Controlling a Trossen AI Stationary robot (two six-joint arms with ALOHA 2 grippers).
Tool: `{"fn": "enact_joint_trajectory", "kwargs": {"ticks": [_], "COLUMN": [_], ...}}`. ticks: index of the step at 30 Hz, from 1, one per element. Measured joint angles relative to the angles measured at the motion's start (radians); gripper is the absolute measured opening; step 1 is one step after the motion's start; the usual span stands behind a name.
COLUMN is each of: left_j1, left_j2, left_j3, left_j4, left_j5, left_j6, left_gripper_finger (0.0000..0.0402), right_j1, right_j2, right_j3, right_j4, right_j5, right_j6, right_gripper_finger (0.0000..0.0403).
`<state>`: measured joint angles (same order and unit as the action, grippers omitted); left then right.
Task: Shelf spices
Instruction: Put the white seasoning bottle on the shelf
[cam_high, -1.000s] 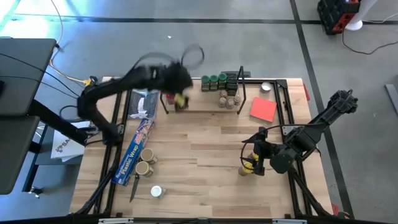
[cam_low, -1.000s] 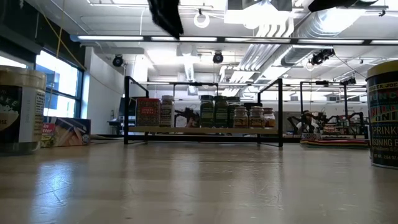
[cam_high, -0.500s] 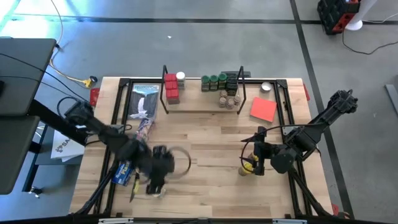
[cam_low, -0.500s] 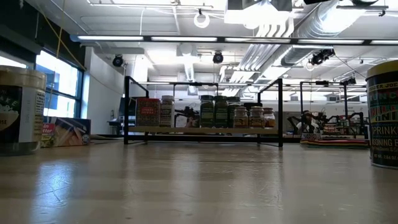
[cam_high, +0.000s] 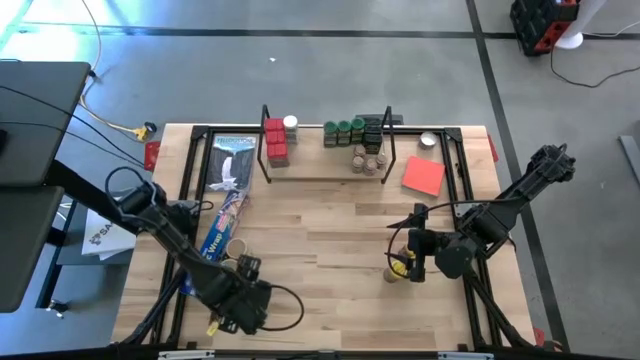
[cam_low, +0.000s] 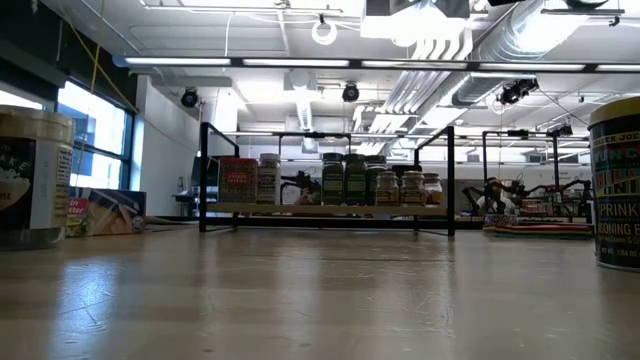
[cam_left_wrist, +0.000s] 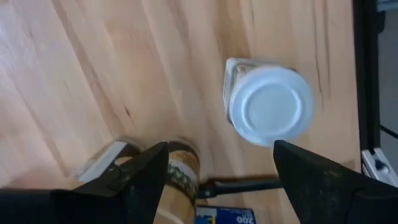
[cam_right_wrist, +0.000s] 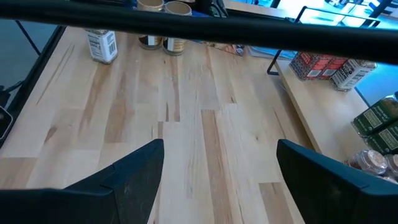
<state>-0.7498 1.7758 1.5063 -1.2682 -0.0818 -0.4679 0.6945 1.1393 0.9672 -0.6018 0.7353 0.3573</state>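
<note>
Round white-lidded clear jar (cam_left_wrist: 268, 107) upright on pale wood-grain table (cam_left_wrist: 93, 68). Left gripper (cam_left_wrist: 217, 177) poised directly above jar, jaws wide, empty. Right gripper (cam_right_wrist: 217, 168) well apart from jar, spread, empty.

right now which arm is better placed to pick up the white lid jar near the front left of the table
Left. The left gripper hangs open right over the white-lid jar. The right gripper is open too, but sits across the table beside a yellow jar.

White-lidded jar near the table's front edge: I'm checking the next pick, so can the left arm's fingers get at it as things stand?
Probably yes. The left gripper hovers just above the white-lidded jar, fingers open, with bare wood around the jar. A tan-lidded jar stands close by.
</note>
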Motion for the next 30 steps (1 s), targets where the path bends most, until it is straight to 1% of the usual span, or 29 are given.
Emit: {"fn": "enact_joint_trajectory", "kwargs": {"ticks": [4,8,12,16,19,24,30], "left_j1": [0.034,0.059,0.073,0.083,0.079,0.060,0.052], "left_j2": [0.027,0.043,0.043,0.043,0.043,0.044,0.045], "left_j3": [0.001,0.001,0.001,0.001,0.001,0.001,0.005], "left_j4": [0.006,0.011,0.010,0.010,0.014,0.015,0.009], "left_j5": [0.083,0.224,0.261,0.236,0.225,0.192,0.078], "left_j6": [0.009,0.033,0.012,-0.063,-0.076,-0.034,0.057], "left_gripper_finger": [0.0304,0.0317,0.0318,0.0318,0.0318,0.0318,0.0316], "right_j1": [0.000,0.000,0.000,0.000,0.000,0.000,0.000], "right_j2": [0.000,0.000,0.000,0.000,0.000,0.000,0.000], "right_j3": [0.000,0.000,0.000,0.000,0.000,0.000,0.000], "right_j4": [0.000,0.000,0.000,0.000,-0.001,-0.002,-0.004], "right_j5": [-0.003,-0.011,-0.011,-0.011,-0.011,-0.012,-0.012], "right_j6": [0.008,0.024,0.025,0.024,0.026,0.026,0.026], "right_gripper_finger": [0.0307,0.0307,0.0307,0.0307,0.0307,0.0307,0.0307]}}
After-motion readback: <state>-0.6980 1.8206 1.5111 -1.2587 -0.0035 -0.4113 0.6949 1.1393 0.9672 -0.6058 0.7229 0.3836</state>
